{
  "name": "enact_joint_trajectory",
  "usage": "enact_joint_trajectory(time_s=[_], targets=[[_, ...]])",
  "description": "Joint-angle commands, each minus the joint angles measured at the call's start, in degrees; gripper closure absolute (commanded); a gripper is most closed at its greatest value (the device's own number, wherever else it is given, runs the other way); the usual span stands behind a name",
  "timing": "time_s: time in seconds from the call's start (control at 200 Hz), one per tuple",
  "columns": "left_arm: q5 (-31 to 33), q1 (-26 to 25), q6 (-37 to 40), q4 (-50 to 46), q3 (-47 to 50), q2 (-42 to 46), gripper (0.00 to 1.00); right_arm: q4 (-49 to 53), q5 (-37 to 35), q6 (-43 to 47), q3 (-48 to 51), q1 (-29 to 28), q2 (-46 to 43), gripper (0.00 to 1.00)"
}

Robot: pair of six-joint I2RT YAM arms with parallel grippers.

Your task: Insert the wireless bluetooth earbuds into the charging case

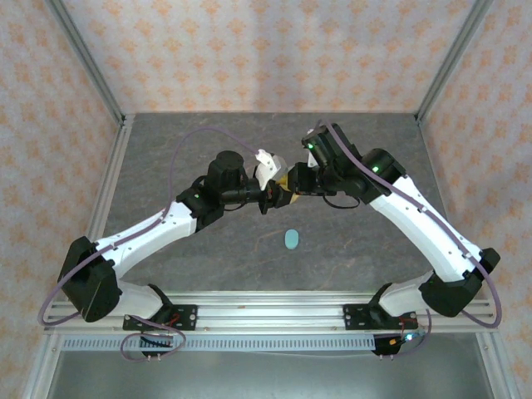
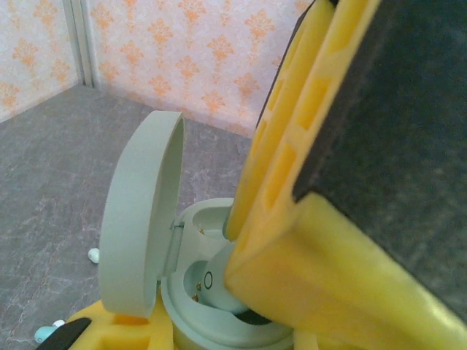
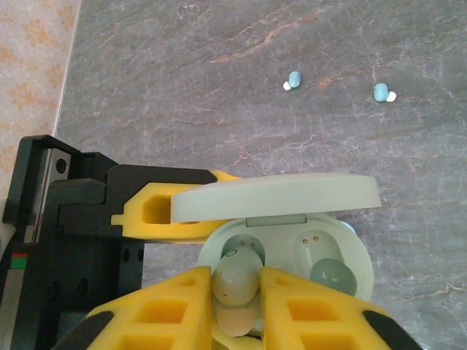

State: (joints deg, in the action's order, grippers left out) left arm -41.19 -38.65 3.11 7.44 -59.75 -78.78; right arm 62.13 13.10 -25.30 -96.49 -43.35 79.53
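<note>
- The left gripper (image 1: 273, 197) is closed on the charging case (image 3: 363, 264). One of its yellow fingers (image 3: 157, 213) presses the side of the case, just under the lid (image 3: 277, 198), which stands open.
- The right gripper (image 3: 236, 292) pinches one earbud (image 3: 233, 277) between its two yellow fingers, and both fingers touch it.
- This pinched earbud is at one socket of the case, right at the fingertips. Whether it is fully seated I cannot tell.
- The other socket is empty, just beside one right finger.
- Two loose earbuds (image 3: 293, 79) (image 3: 381, 92) lie on the table (image 3: 182, 87), well beyond the right fingertips.
- A closed case (image 1: 291, 239) lies on the table, apart from both grippers.
</note>
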Motion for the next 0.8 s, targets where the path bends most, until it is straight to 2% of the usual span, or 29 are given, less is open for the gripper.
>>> enact_joint_trajectory(time_s=[0.0,0.48,0.65,0.796], targets=[[1.45,-0.73,1.09,-0.12,-1.36,1.81,0.94,1.61,-1.68,0.73,-0.61,-0.28,0.11,0.81],[5.11,-0.57,1.09,-1.82,-0.14,2.08,0.94,-1.9,-2.35,-0.73,-0.93,0.39,-5.04,0.83],[6.02,0.58,0.09,-2.02,1.26,2.58,0.94,1.64,-4.83,0.21,-2.44,2.22,-6.05,0.83],[6.95,1.8,-0.25,-3.09,3.05,4.0,0.94,7.18,-8.86,2.2,-2.12,6.02,-5.58,0.82]])
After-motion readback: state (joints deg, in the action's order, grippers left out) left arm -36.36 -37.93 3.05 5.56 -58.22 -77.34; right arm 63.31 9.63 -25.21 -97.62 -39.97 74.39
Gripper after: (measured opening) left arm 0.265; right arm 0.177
